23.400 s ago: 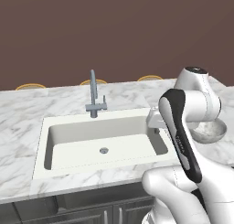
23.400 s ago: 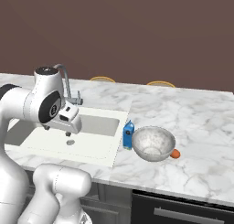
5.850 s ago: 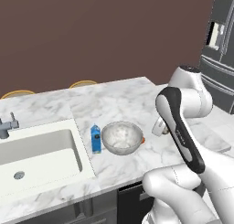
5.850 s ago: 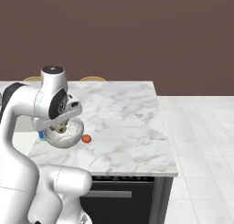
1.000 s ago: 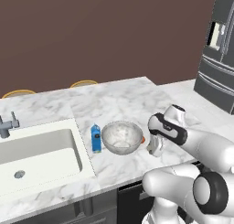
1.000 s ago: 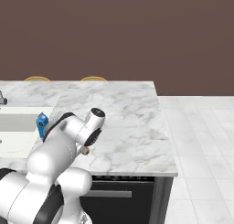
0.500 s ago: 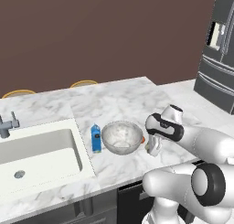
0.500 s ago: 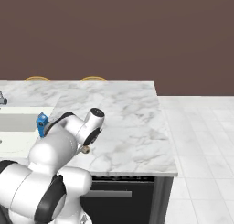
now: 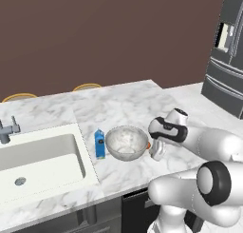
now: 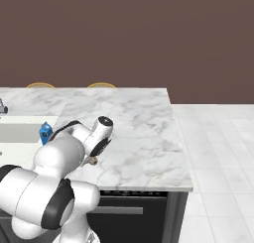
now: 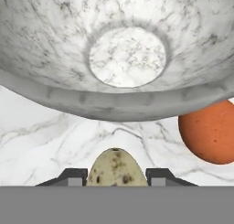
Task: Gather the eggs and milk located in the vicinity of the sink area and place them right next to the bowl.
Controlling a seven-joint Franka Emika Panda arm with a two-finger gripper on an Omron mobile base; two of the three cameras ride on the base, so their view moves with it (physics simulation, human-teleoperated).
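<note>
The gripper (image 11: 116,173) is closed on the egg (image 11: 116,168), a small tan speckled egg sitting between the two dark finger tips. In the hand view the egg hangs low over the marble counter (image 11: 55,145), just short of the bowl (image 11: 119,54), whose grey rim curves across directly ahead. An orange egg (image 11: 209,131) lies on the counter near the bowl's rim, off to one side of the held egg.

From the left base view, the hand (image 9: 158,149) is down at counter level just beside the bowl (image 9: 126,141), on the side away from the sink (image 9: 42,156). The milk carton (image 9: 99,143) stands upright on the bowl's other side, close against it and next to the sink's edge, so that item looks already placed.

Judgement: the egg is held low and close to the bowl so it can be set down beside it without rolling. Whether it already touches the counter cannot be told. The other egg nearby narrows the free spot for release.
</note>
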